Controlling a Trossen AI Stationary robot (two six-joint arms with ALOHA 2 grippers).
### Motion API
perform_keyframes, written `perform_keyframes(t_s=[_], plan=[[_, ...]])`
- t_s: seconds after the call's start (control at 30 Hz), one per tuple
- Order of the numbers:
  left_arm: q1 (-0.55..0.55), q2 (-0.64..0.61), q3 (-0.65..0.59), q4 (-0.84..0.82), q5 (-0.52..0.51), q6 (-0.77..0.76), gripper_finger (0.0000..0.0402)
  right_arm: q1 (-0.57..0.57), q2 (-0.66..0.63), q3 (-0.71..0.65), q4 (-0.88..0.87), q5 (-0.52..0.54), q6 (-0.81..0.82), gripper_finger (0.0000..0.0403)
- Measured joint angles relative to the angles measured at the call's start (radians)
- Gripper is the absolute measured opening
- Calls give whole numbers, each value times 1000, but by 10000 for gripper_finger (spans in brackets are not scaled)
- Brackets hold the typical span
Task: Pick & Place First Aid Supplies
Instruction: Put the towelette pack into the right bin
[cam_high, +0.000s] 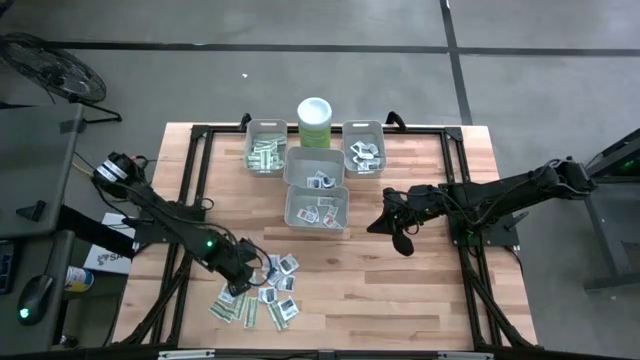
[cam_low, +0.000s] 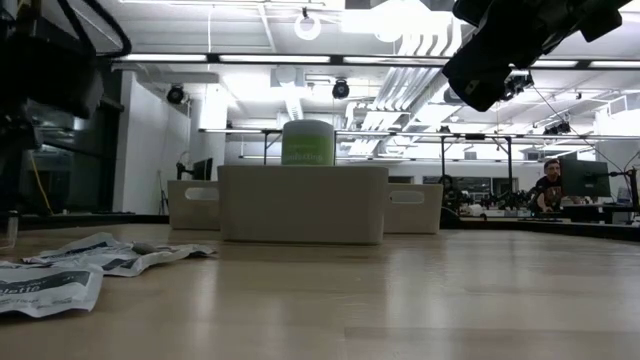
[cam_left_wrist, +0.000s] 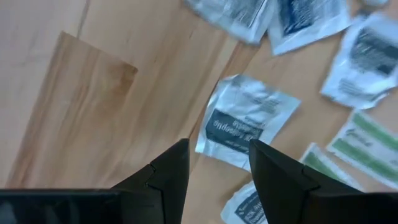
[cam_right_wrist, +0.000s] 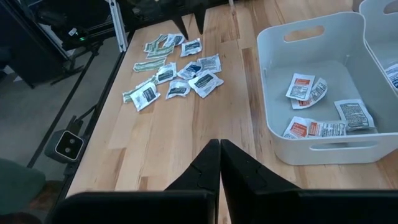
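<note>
Wooden table (cam_high: 400, 290) | left gripper (cam_left_wrist: 217, 158) parted over white packet (cam_left_wrist: 245, 121), print unreadable | right gripper (cam_right_wrist: 219, 155) closed, empty, aloft

On the wooden worktop (cam_high: 400, 300) four grey rectangular plastic bins stand at the far middle; two (cam_high: 266, 148) (cam_high: 364, 147) flank the tall pale green white-lidded canister (cam_high: 314, 122), two (cam_high: 314, 167) (cam_high: 317, 208) stand in a line in front of it; all hold packets; the loose flat paper packets (cam_high: 262, 294) lie near the front left; the left pincer (cam_high: 238, 287) is over them; the right pincer (cam_high: 388, 222) hangs right of the nearest bin.
</note>
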Motion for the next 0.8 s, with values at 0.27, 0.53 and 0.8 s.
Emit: perform_keyframes(t_s=[0.27,0.53,0.8], plan=[[0,84,0,10,23,27,163,0,0,0,0,0,0,5],[0,146,5,24,24,25,163,0,0,0,0,0,0,3],[0,152,3,34,24,16,120,0,0,0,0,0,0,3]])
